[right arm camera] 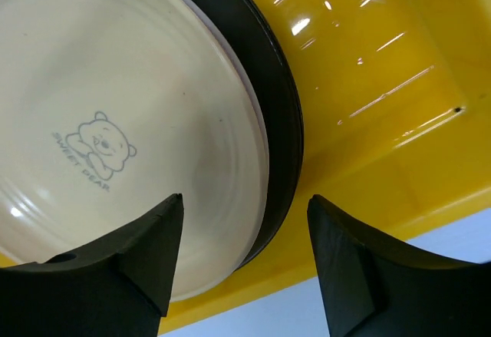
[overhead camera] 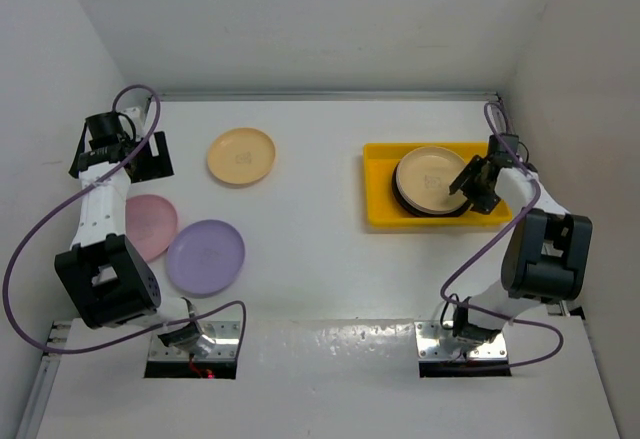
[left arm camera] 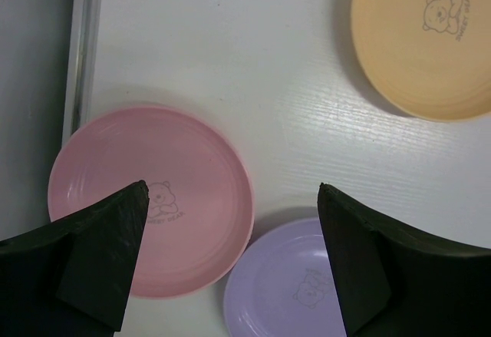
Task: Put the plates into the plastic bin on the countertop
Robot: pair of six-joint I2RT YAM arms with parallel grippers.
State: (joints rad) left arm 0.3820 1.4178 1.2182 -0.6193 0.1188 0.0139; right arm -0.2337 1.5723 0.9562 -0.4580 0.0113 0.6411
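Observation:
The yellow plastic bin [overhead camera: 380,187] stands at the right of the white countertop [overhead camera: 320,159] and holds a stack of plates with a cream plate [overhead camera: 428,177] on top and dark rims beneath. My right gripper [overhead camera: 466,185] is open and empty just above the stack's right edge; its wrist view shows the cream plate [right arm camera: 115,122], a dark rim [right arm camera: 280,99] and the bin floor [right arm camera: 383,84]. On the left lie a pale orange plate [overhead camera: 241,155], a pink plate [overhead camera: 150,224] and a lilac plate [overhead camera: 205,256]. My left gripper [overhead camera: 148,159] is open and empty above them; its wrist view shows pink [left arm camera: 153,199], lilac [left arm camera: 288,291], orange [left arm camera: 430,37].
White walls enclose the counter on the left, back and right. A thin raised rim [overhead camera: 330,96] runs along the far edge and another along the left edge shows at the left in the left wrist view [left arm camera: 83,53]. Cables loop from both arms.

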